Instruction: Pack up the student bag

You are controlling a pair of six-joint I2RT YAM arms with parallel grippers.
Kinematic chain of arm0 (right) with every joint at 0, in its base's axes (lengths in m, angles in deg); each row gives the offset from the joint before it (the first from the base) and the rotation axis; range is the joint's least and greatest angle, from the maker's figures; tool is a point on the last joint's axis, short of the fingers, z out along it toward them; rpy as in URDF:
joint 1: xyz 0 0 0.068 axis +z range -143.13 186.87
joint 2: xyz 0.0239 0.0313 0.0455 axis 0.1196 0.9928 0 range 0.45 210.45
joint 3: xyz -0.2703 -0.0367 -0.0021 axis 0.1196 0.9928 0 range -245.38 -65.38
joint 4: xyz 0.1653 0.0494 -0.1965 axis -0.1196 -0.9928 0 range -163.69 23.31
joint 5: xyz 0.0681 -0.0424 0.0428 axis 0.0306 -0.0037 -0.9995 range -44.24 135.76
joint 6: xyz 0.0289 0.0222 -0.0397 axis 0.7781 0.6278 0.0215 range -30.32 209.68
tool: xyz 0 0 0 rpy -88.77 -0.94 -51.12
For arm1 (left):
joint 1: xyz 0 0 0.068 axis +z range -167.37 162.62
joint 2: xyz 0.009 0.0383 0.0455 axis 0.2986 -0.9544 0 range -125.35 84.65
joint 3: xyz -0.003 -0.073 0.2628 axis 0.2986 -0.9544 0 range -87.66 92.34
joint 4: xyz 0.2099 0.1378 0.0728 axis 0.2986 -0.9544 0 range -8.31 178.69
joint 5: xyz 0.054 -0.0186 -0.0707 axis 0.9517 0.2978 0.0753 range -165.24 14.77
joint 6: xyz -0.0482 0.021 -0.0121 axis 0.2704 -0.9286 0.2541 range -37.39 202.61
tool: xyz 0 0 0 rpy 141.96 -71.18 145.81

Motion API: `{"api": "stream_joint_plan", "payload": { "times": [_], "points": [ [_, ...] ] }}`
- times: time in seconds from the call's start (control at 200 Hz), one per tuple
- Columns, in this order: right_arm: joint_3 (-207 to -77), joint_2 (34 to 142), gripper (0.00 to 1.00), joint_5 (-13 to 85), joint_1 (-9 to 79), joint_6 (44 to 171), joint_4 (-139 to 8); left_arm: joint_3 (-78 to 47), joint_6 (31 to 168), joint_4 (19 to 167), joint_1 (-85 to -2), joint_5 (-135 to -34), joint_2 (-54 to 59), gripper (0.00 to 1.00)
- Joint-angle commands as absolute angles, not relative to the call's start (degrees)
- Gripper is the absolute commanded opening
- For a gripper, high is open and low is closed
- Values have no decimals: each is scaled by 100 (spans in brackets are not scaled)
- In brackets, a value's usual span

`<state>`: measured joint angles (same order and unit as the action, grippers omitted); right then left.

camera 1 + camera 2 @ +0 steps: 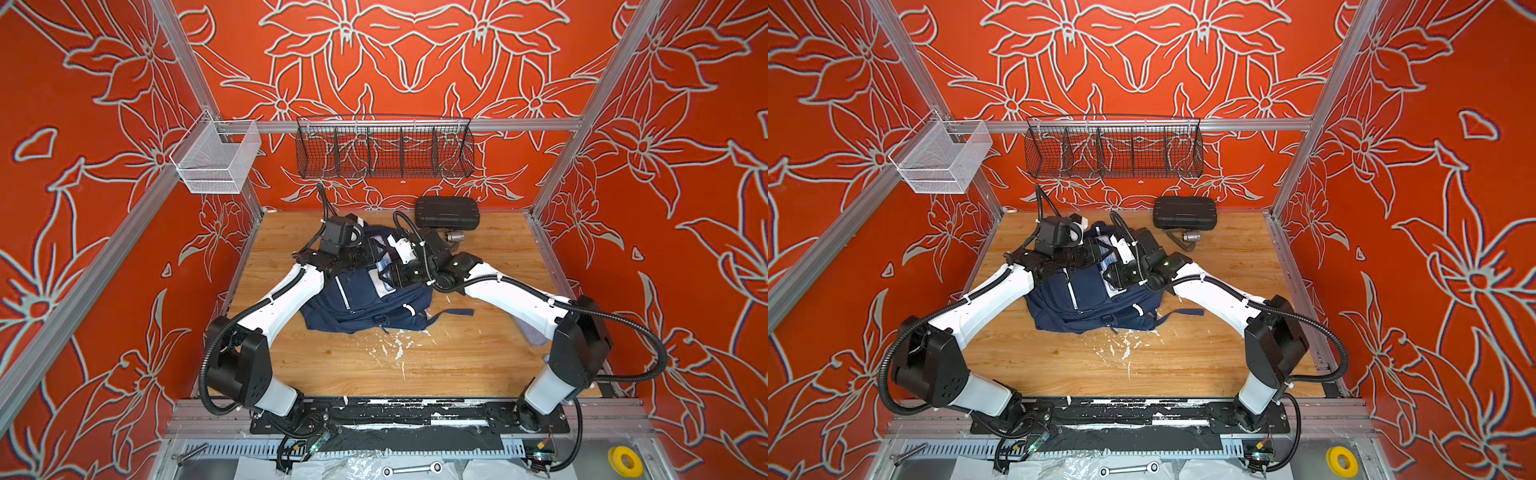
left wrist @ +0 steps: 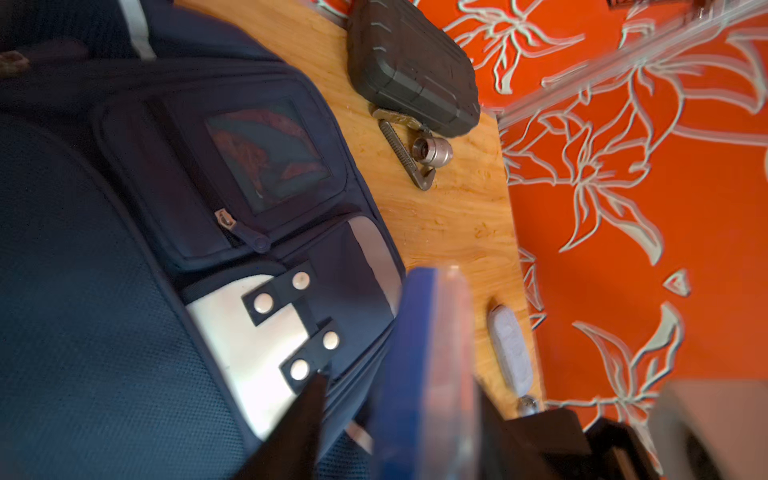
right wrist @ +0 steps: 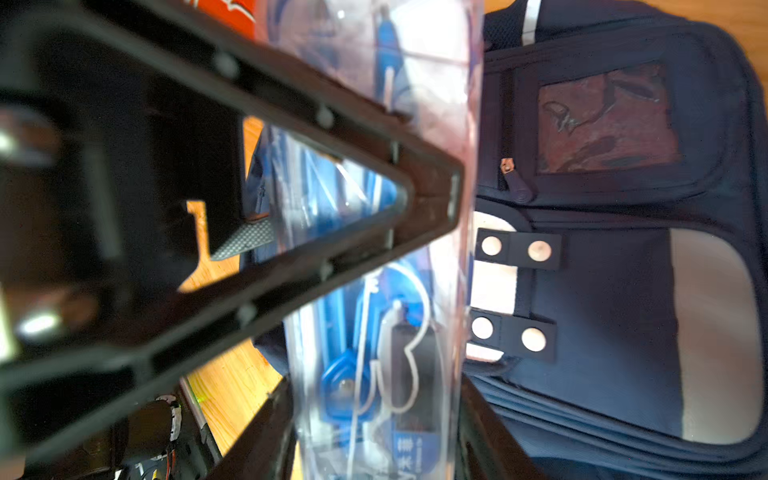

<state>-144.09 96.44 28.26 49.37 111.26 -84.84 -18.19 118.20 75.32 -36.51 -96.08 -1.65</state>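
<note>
The student bag (image 1: 365,307) (image 1: 1084,303) lies flat in the middle of the wooden table, navy blue with white patches and snap tabs (image 2: 83,291) (image 3: 623,291). Above its far end, my right gripper (image 1: 392,274) (image 1: 1115,276) (image 3: 376,384) is shut on a clear plastic case of blue drawing tools (image 1: 384,268) (image 3: 374,332). My left gripper (image 1: 376,257) (image 1: 1100,253) (image 2: 401,382) has its jaws around the same case (image 2: 424,353), seen edge-on. One finger touches the case and a gap shows at the other. A left finger (image 3: 432,195) crosses the case's face.
A black hard case (image 1: 446,212) (image 1: 1185,212) (image 2: 411,66) stands at the back wall, with a silver cylinder on a bracket (image 1: 455,237) (image 2: 432,149) in front of it. A grey oblong (image 2: 511,349) lies by the right edge. A black wire basket (image 1: 384,149) and a white mesh basket (image 1: 216,162) hang above.
</note>
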Motion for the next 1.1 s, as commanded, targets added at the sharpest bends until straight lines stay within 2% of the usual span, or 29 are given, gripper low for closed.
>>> {"api": "stream_joint_plan", "payload": {
  "times": [0.0,0.065,0.175,0.295,0.525,0.661,0.776,0.936,1.096],
  "points": [
    [-14708,9751,37,2643,4994,11047,-8286,-1731,11879,7696,-3671,-9636,-192,36],
    [-14818,9809,41,2633,5000,11006,-8325,-1871,11882,7775,-3654,-9551,-71,20],
    [-14776,9693,60,2851,5075,10747,-8192,-2035,11897,7788,-3473,-9473,196,0],
    [-14582,9414,69,3254,5099,10608,-7955,-2195,11820,7658,-3014,-9465,548,0],
    [-15033,9864,74,3108,5152,10515,-8162,-2260,11244,6892,-2034,-9491,1110,0],
    [-16173,10843,74,3488,5444,10489,-9044,-2286,10832,6309,-1244,-9190,1559,0],
    [-17383,11964,70,3464,5747,10707,-9681,-2335,10623,6022,-520,-8810,1864,0],
    [-19397,13387,68,3599,6188,10639,-10822,-2450,10689,5885,603,-9427,1883,0],
    [-20782,14365,66,3981,6421,10453,-11495,-2428,10578,5739,879,-9547,1880,0]
  ]
}}
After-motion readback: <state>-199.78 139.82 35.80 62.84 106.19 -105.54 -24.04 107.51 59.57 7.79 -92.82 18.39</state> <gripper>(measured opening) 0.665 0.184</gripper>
